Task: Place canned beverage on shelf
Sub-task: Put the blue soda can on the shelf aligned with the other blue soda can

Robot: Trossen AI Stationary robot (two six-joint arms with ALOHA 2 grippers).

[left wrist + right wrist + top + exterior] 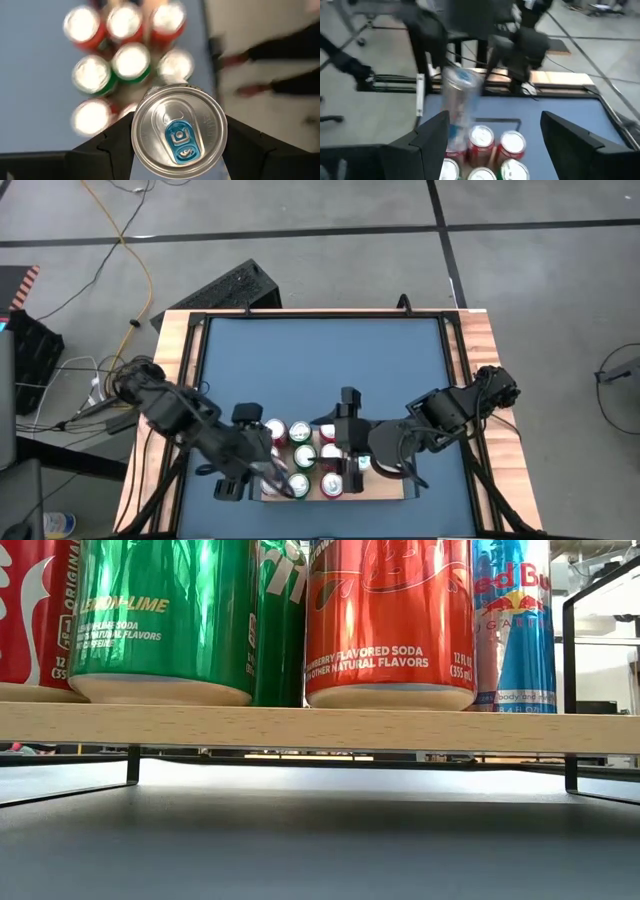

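Filling the left wrist view, a silver-topped can [178,131] with a blue tab is sitting clamped between the left gripper's [178,137] fingers, above the grouped cans [131,62] on the shelf [320,728]. From above, that gripper [268,473] is hovering at the shelf's left end. The right gripper [492,145] is hanging over the cans with fingers spread apart, holding nothing. At table height, green [165,620], red [390,620] and blue [513,625] cans are standing on the board.

Glossy metal cans [388,625] stand on a matt light-wood shelf [320,728]; its rails [571,690] look like thin black metal.
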